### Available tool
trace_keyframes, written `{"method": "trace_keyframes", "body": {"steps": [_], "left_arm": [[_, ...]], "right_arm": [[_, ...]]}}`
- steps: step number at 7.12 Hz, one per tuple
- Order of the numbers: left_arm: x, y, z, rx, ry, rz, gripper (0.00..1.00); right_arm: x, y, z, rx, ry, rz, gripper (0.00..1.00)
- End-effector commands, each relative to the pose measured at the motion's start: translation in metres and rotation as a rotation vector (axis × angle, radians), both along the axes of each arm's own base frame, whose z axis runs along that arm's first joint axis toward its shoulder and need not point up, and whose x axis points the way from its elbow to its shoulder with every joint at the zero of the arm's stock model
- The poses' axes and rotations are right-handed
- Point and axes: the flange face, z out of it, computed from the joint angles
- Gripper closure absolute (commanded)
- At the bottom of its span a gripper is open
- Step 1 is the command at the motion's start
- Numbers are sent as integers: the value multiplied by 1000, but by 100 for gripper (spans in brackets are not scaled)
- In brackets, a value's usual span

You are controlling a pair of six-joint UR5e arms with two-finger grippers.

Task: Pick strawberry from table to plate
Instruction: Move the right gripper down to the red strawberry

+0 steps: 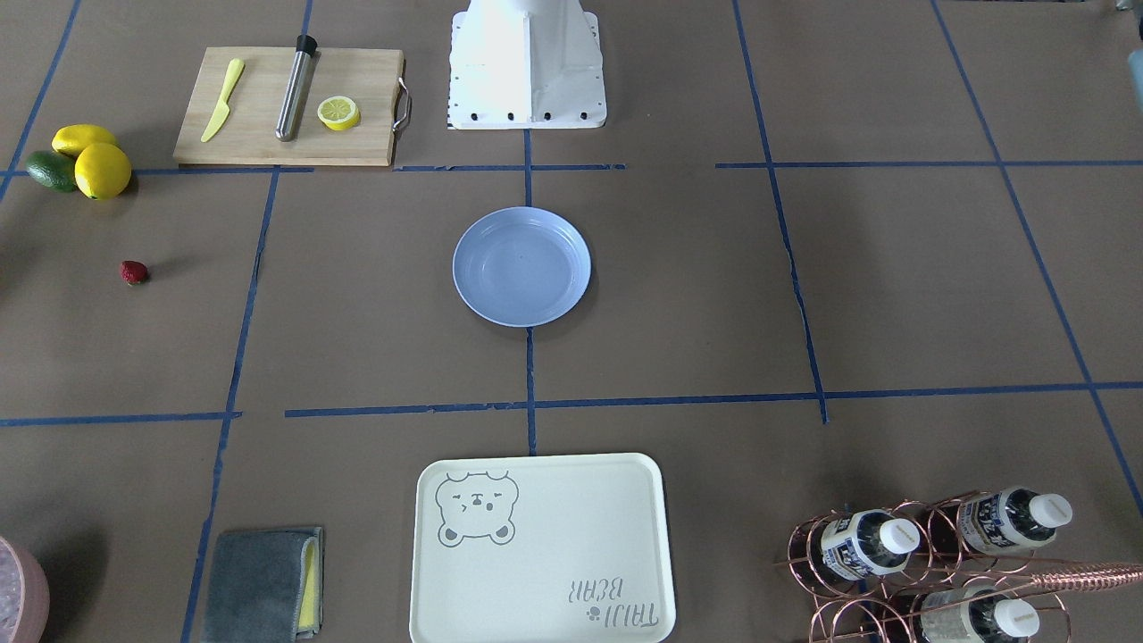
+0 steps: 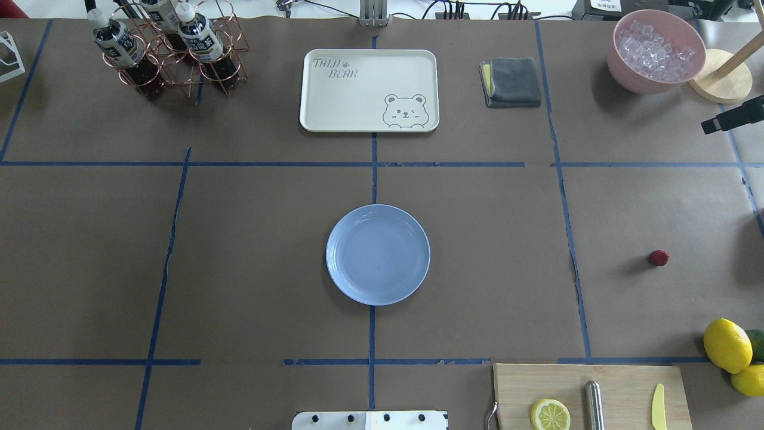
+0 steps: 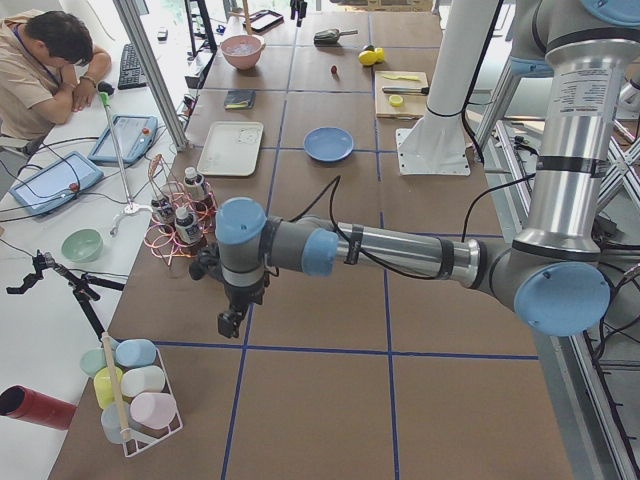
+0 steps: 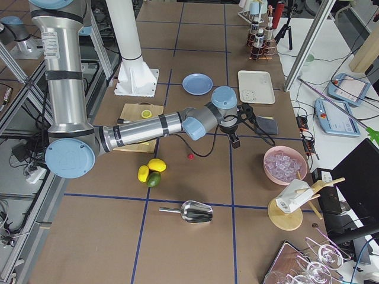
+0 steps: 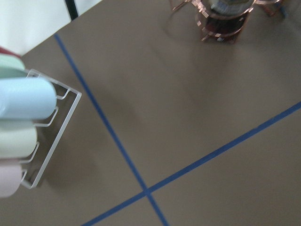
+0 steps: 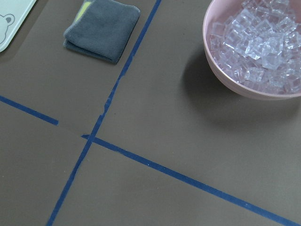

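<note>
The right hand (image 4: 235, 141) hangs at the end of the near arm in the right side view, pointing down over the table (image 1: 714, 295). I cannot tell whether its fingers are spread or pressed together. Its wrist camera looks down on a folded grey cloth (image 6: 101, 29), a pink bowl of ice cubes (image 6: 256, 44) and crossing blue tape lines.

The left hand (image 3: 232, 322) hangs from the near arm in the left side view, also pointing down above the table. It shows close to a copper bottle rack (image 3: 178, 222), and here too I cannot tell how its fingers stand. Its wrist camera shows a white wire holder of pastel cups (image 5: 28, 127).

The strawberry (image 2: 659, 258) lies alone on the table. In the overhead view it is well to the right of the plate (image 2: 378, 255) and a little farther out than two lemons (image 2: 727, 345) at the right edge. The plate sits at the table's middle, over a tape line. Near the robot on the right, a cutting board (image 2: 621, 382) carries a lemon half (image 2: 550, 414), a steel rod (image 2: 594, 406) and a yellow knife (image 2: 658, 407). A cream bear tray (image 2: 369, 89) lies on the far side.
</note>
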Motion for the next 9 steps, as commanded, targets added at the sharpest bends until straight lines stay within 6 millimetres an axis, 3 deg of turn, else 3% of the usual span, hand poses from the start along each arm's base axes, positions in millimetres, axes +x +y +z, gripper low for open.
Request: {"method": "trace_keyframes", "body": {"steps": [1, 3, 4, 5, 6, 8, 9], "left_arm": [[-10, 66, 47, -117, 159, -43, 0], [-9, 63, 49, -171, 163, -73, 0], [-10, 56, 33, -225, 162, -162, 0], [-10, 55, 29, -219, 161, -163, 0], [-9, 54, 26, -211, 164, -162, 0], [-9, 54, 18, -196, 164, -161, 0], [-9, 55, 18, -198, 164, -161, 0]], "right_arm": [[-34, 23, -13, -59, -6, 13, 0], [-61, 59, 18, -117, 67, 24, 0], [-71, 83, 39, -102, 77, 35, 0], [-91, 105, 52, -109, 67, 62, 0], [-116, 123, 76, -95, 108, 64, 0], [-142, 136, 126, -69, 97, 59, 4], [-148, 140, 132, -64, 90, 43, 12]]}}
